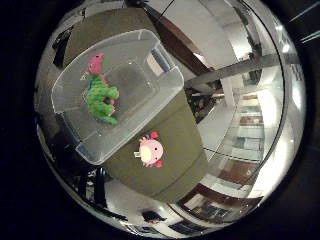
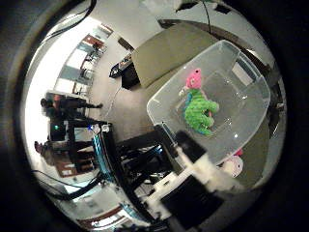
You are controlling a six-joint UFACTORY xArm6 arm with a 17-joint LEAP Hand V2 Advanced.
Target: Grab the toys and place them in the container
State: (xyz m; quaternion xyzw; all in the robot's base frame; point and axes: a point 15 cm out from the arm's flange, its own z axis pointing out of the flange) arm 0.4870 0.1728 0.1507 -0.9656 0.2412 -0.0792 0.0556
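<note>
— How far along is it?

— One done, by the look of it: the green plush dinosaur with a pink head [image 1: 101, 95] lies inside the clear plastic container [image 1: 167, 82] on the olive-topped desk [image 1: 175, 150].

— What's left?

— The pink round plush toy [image 1: 150, 151], on the desk just beside the container. The white and black hand [image 2: 193, 179] hangs well above, holding nothing; I cannot tell how its fingers stand.
</note>
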